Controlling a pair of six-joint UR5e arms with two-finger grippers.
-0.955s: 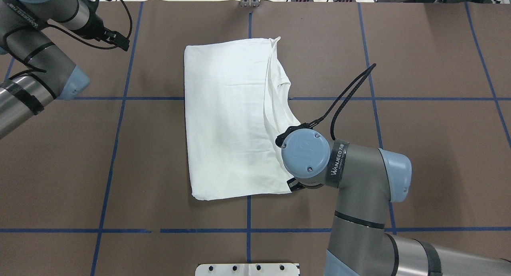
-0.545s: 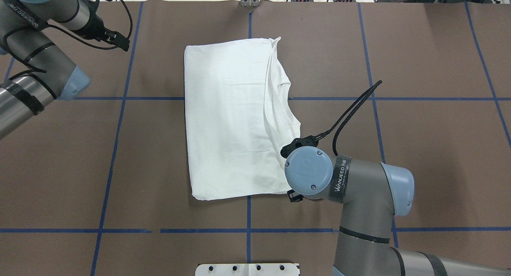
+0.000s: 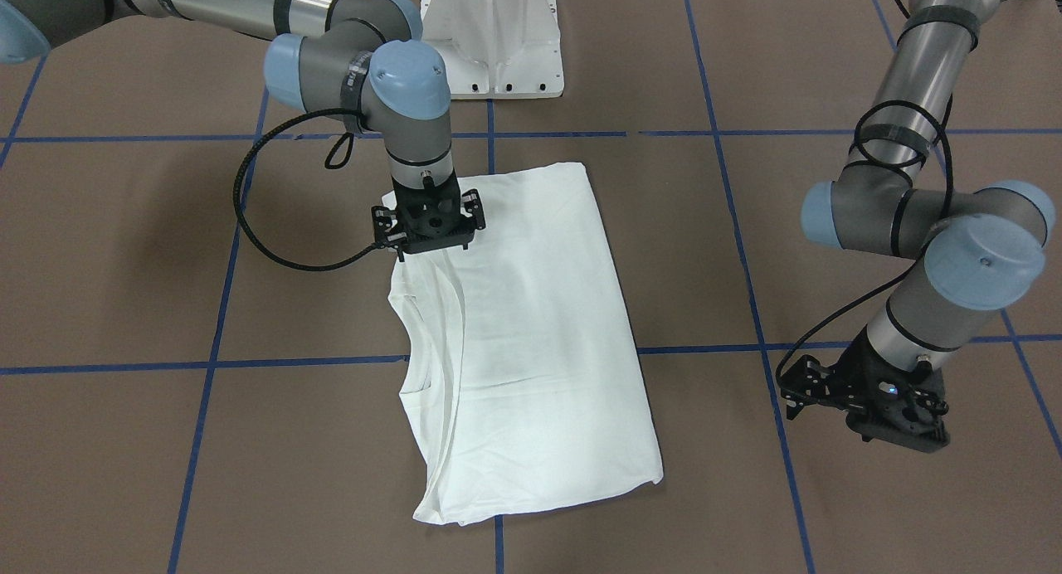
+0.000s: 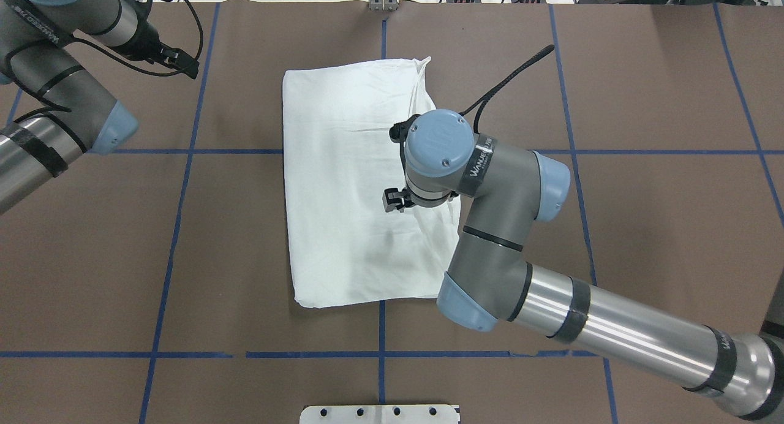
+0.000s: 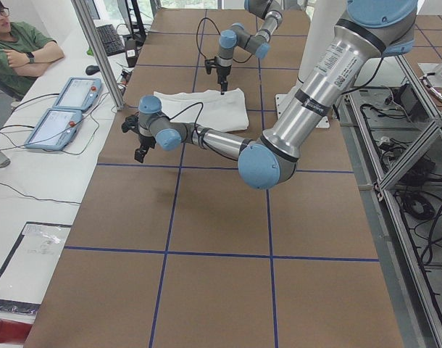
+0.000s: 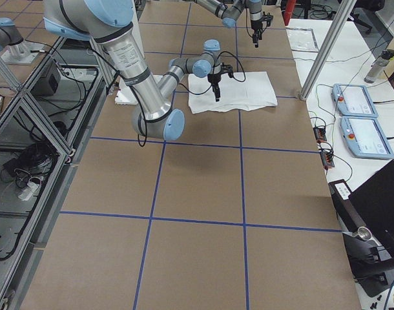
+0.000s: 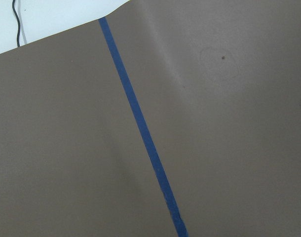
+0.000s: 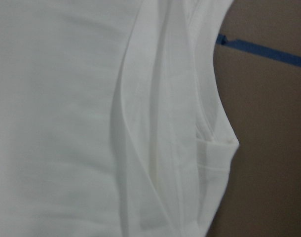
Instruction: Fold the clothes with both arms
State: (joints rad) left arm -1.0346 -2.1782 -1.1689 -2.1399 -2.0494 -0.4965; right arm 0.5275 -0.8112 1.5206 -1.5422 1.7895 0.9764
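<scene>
R gripper (image 3: pixel 427 238) hangs over folded white T-shirt (image 3: pixel 531 325) on table (image 3: pixel 166 267); L gripper (image 3: pixel 801 391) well apart. Jaws: open on both.

T-shirt (image 4: pixel 343 185) lies at the centre of the table (image 4: pixel 643 228); right gripper (image 3: pixel 427 230) over its layered right-hand edge; left gripper (image 4: pixel 177 59) well apart, far left.

The right arm (image 4: pixel 520 185) and the left arm (image 4: pixel 61 87) are built of silver tubes and dark grey joints, closed by light-blue round caps (image 4: pixel 440 143) set with small screws. White "WANJEED" lettering (image 4: pixel 479 161) is printed on a black ring. Black cables (image 4: pixel 514 75) are looped alongside, and black tape bands (image 4: pixel 569 318) are wrapped round the tubes.
</scene>
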